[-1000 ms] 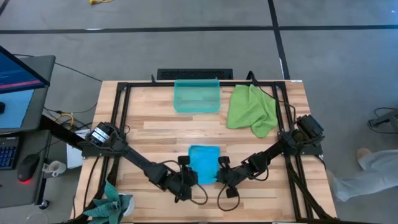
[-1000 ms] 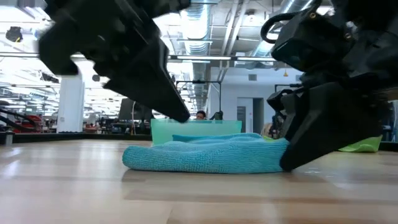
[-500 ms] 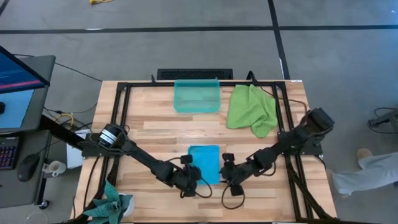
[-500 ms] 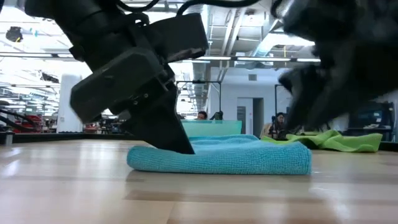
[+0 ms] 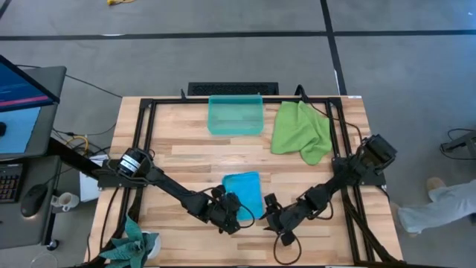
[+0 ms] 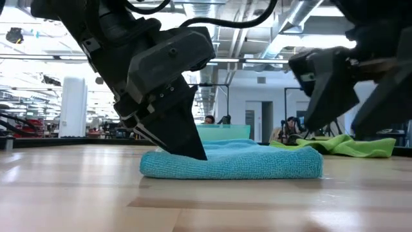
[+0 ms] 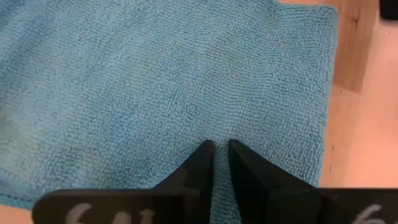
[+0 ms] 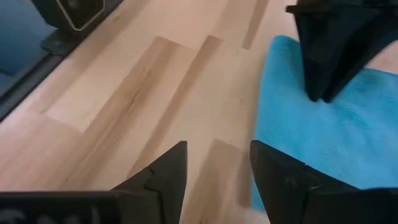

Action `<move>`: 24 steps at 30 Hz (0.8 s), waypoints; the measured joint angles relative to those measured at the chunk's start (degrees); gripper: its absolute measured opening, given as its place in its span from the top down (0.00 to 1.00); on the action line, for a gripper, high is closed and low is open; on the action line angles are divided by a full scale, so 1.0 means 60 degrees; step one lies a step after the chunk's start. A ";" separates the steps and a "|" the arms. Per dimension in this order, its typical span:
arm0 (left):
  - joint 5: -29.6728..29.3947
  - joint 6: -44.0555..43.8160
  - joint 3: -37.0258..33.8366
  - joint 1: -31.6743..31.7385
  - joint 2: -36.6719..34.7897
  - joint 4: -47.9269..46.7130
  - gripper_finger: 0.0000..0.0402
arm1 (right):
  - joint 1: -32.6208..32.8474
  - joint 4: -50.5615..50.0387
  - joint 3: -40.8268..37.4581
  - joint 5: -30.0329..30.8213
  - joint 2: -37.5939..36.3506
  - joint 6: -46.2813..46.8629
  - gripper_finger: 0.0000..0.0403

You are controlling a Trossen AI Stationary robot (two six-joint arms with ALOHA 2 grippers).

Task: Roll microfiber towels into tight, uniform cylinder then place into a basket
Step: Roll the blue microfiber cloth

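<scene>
Left claw (image 7: 216,149) pinching the folded sky-blue towel (image 5: 243,193).
Right claw (image 8: 217,165) is hanging open and empty beside that towel's near edge.

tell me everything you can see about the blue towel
The blue towel is a sky-blue, nubbly microfiber cloth folded into a flat, layered rectangle, not yet rolled. It lies on the wooden table near its front edge. The left gripper, fingers nearly together, presses down on it; the right gripper stands open beside it, not touching.

Folded towel (image 5: 244,190) lies before the basket (image 5: 236,115); second towel (image 5: 301,131) beside the basket.
</scene>
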 joint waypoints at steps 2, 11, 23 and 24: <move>-0.0004 0.0082 0.0000 0.0000 0.0002 0.0010 0.89 | -0.0093 -0.0032 0.0164 -0.0002 0.0151 -0.0015 0.52; 0.0000 0.0251 0.0000 0.0004 0.0002 -0.0011 0.89 | -0.0541 -0.0451 0.0528 -0.0018 0.0271 0.0236 0.55; 0.0210 0.0510 0.0004 0.0007 0.0002 -0.0116 0.89 | -0.0744 -0.0575 0.0589 -0.0008 0.1135 0.0640 0.55; 0.0239 0.0510 0.0004 0.0007 0.0002 -0.0113 0.89 | -0.0774 -0.0634 0.0593 -0.0022 0.1135 0.0776 0.55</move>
